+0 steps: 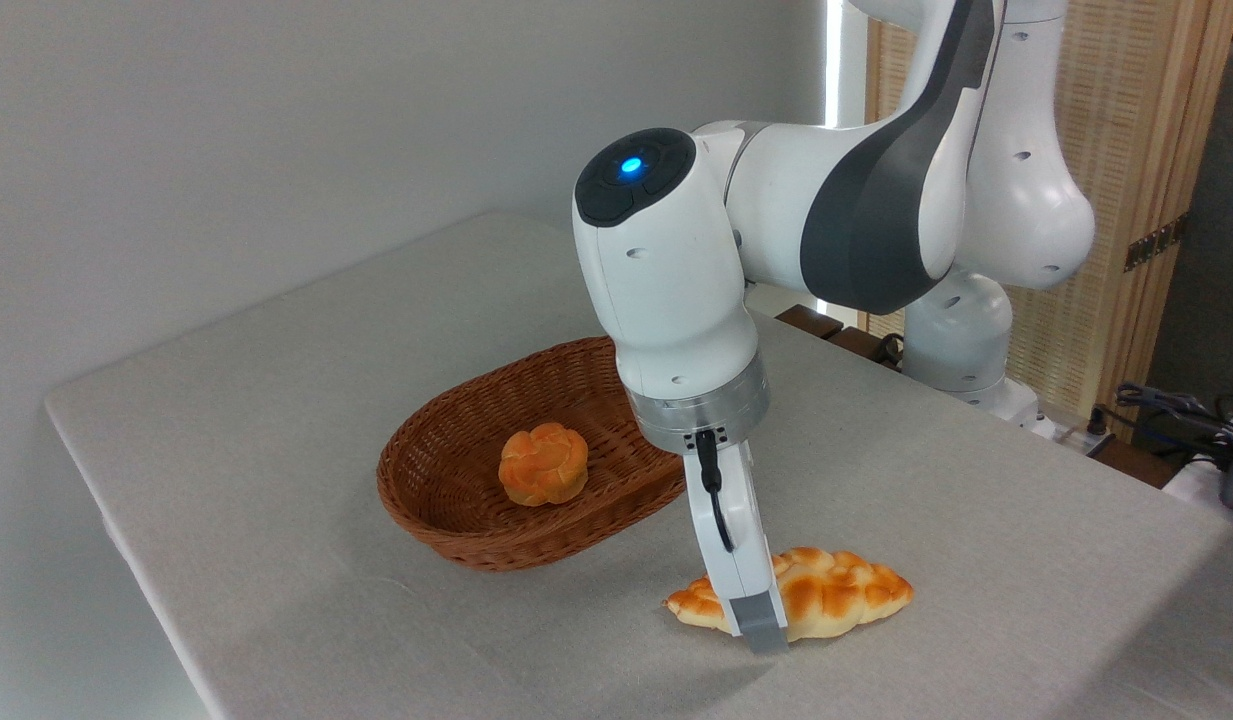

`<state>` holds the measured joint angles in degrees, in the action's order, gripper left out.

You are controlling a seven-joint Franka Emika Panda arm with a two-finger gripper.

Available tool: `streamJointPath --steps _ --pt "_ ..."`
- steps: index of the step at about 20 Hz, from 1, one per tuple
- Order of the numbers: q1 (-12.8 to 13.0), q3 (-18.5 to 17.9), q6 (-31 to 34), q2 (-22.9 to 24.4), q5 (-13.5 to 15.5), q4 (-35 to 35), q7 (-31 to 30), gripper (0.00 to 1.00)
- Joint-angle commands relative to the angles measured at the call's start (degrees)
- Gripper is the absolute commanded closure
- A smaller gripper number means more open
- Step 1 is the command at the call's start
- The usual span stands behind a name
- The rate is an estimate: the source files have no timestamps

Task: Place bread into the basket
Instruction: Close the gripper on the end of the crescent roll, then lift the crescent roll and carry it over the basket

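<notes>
The long braided loaf (844, 592) lies flat on the grey table, right of and nearer than the basket. My gripper (764, 622) points down over the loaf's left-middle part. Its near finger (758, 610) stands in front of the loaf and reaches the table top. The far finger is hidden behind it, so the gap between the fingers does not show. The small round orange bun (543, 463) sits inside the oval reddish-brown wicker basket (431, 520), which stands left of the gripper.
The table (276, 400) has its left edge well away from the basket, and its front edge is out of view. My arm's base (961, 345) stands at the back right. Cables (1176, 408) and a bamboo screen (1126, 150) lie beyond the table's right edge.
</notes>
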<state>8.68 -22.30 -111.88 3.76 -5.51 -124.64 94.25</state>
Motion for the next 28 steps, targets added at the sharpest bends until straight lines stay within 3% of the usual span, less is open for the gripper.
streamJointPath --steps 1,10,14,15,17,20,24,25,26,28 --pt "0.5 -0.6 0.2 0.3 -1.0 -0.4 0.9 0.63" --pt "0.9 0.1 0.7 3.2 0.1 2.1 0.5 0.63" --pt "1.1 3.4 4.6 4.3 1.7 6.4 -0.4 0.63" --pt "1.1 4.6 5.8 4.3 3.3 7.9 -1.6 0.63" --pt "1.1 6.6 7.8 4.6 7.6 10.2 -6.0 0.6" --pt "1.1 10.2 8.3 5.3 16.1 10.6 -19.1 0.6" --pt "1.1 16.7 7.9 4.4 17.8 10.6 -30.8 0.57" --pt "1.1 17.5 8.0 3.8 17.9 10.6 -33.1 0.37" --pt "1.1 17.7 8.1 3.3 17.9 10.6 -35.4 0.02" --pt "1.1 18.6 8.0 2.9 17.8 10.5 -36.4 0.0"
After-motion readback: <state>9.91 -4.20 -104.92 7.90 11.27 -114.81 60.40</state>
